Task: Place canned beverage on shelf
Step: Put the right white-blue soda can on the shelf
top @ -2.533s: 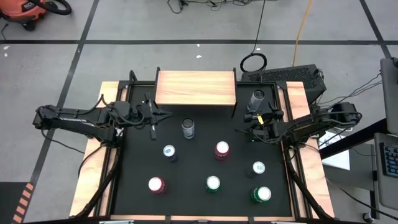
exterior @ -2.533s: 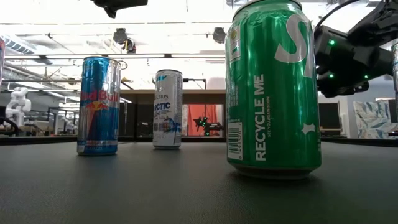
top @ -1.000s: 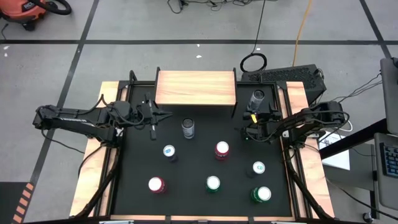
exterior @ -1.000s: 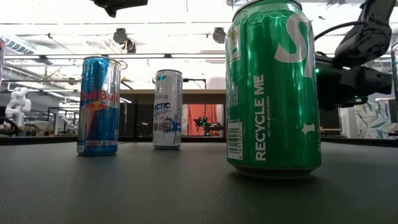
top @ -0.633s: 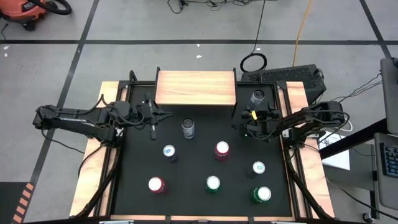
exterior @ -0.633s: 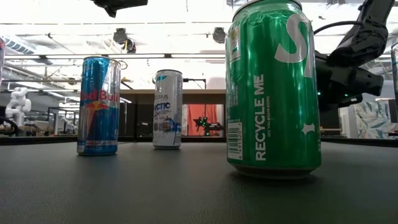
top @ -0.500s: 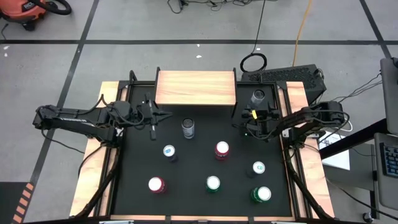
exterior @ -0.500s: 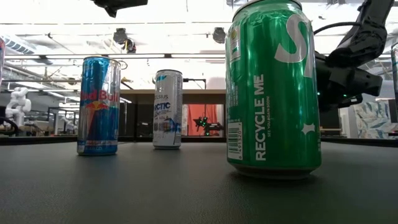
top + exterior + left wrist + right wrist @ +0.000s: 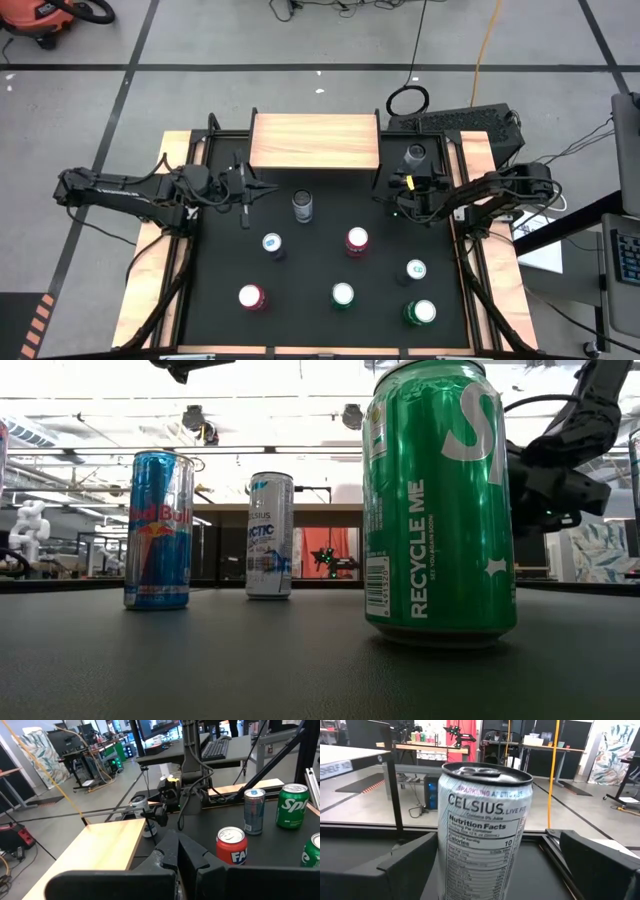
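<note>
At the bench's far right edge, beside the shelf (image 9: 315,141), a can (image 9: 482,832) marked "CELSIUS" is flanked by the spread right claw (image 9: 405,192), untouched; the left claw (image 9: 248,190) is pressed together.

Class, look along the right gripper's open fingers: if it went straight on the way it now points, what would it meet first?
The Celsius can, standing upright dead ahead between the right gripper's open fingers, beside the shelf. Nothing seems to lie before it, though depth is hard to judge.
</note>
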`<state>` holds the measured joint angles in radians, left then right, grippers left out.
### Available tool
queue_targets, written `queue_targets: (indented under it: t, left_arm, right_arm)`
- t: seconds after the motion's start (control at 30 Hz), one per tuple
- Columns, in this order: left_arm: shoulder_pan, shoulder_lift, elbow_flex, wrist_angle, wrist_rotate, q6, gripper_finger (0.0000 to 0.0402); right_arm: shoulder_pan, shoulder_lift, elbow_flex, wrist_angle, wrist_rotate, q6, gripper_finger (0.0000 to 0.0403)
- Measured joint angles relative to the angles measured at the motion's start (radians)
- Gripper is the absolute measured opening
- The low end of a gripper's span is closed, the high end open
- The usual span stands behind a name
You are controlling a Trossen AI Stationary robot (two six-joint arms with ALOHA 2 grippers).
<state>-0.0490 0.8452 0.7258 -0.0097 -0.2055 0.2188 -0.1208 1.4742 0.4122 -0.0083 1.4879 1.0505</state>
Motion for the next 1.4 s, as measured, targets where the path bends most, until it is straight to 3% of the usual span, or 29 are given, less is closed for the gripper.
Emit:
queue_targets:
  t: [0.4,0.83,1.1,1.4]
  left_arm:
    - [0.0,0.0,0.0,-0.001,0.0,0.0,0.0]
    - [0.0,0.0,0.0,-0.026,0.0,0.002,0.0]
    - [0.0,0.0,0.0,-0.025,0.0,0.007,0.0]
    - [0.0,0.0,0.0,-0.027,0.0,0.005,0.0]
  right_arm:
    - [0.003,0.0,0.0,0.22,-0.022,-0.27,0.04]
    - [-0.054,-0.009,0.0,0.238,-0.021,-0.288,0.04]
    - [-0.091,-0.009,0.0,0.4,-0.025,-0.429,0.04]
    - [-0.136,-0.009,0.0,0.4,-0.025,-0.411,0.04]
